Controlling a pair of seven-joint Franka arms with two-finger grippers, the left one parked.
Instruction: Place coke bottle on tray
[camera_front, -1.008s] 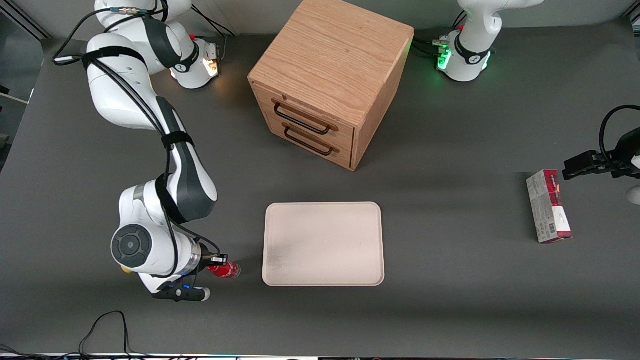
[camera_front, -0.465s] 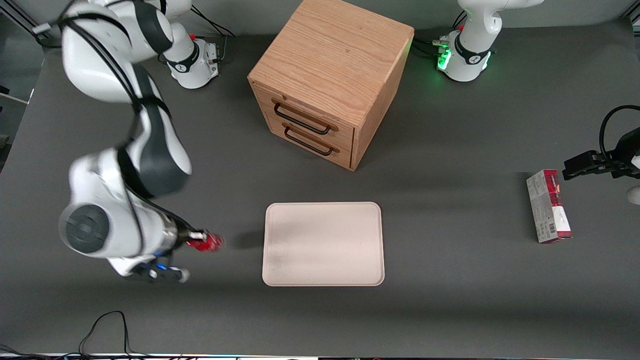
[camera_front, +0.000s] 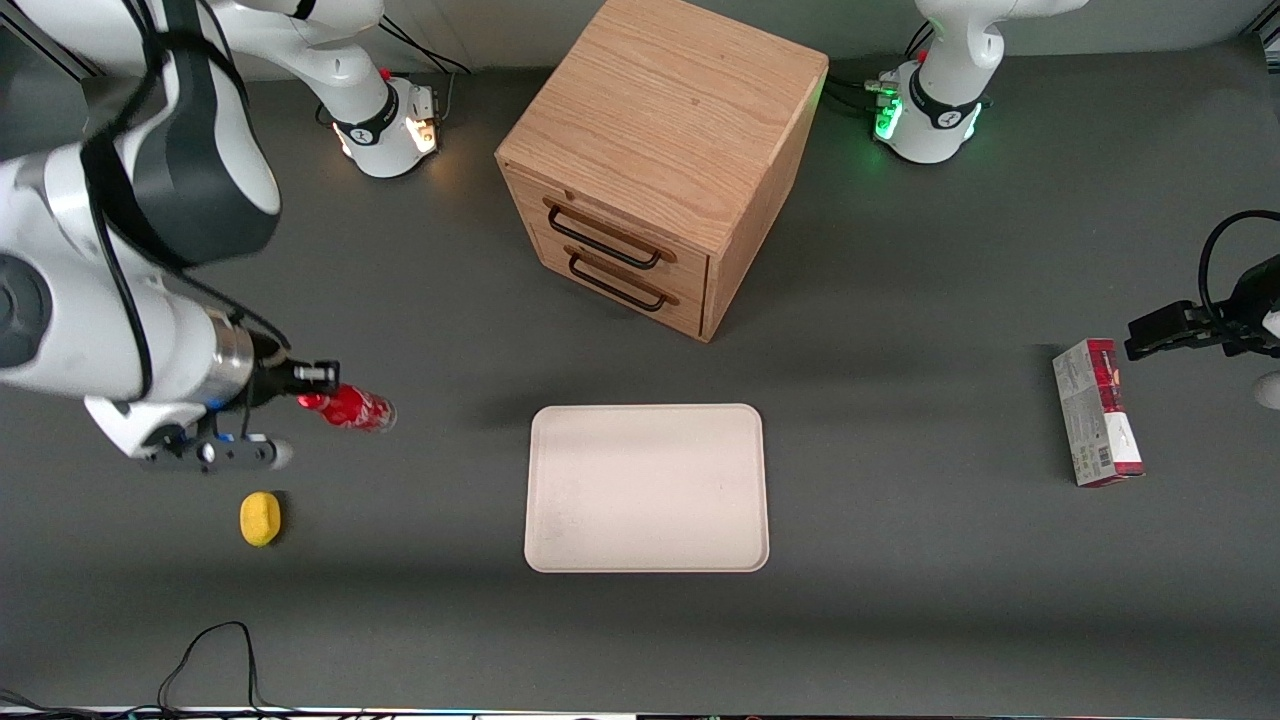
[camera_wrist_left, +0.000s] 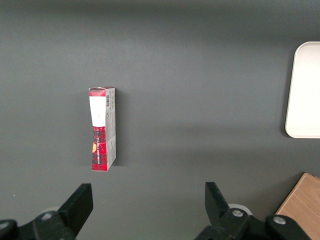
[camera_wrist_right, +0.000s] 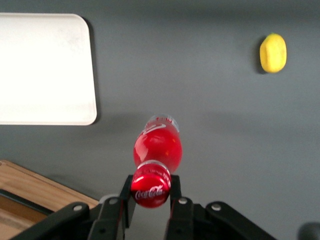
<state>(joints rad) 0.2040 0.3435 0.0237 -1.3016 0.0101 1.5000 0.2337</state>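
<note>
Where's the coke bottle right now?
In the front view, the coke bottle hangs by its cap in the gripper above the table, toward the working arm's end, beside the tray.

The dark grey table (camera_front: 900, 620) carries four things. Taking the cream-white tray (camera_front: 646, 487) as the middle of a dial in the front view, the wooden drawer cabinet (camera_front: 655, 150) stands at 12 o'clock, apart from it. The red-and-white carton (camera_front: 1097, 412) lies flat at 3 o'clock, toward the parked arm's end. The yellow lemon (camera_front: 260, 519) lies at 9 o'clock. The gripper (camera_front: 312, 388) hangs above the table between 9 and 10 o'clock, clamped on the coke bottle (camera_front: 350, 408).
</note>
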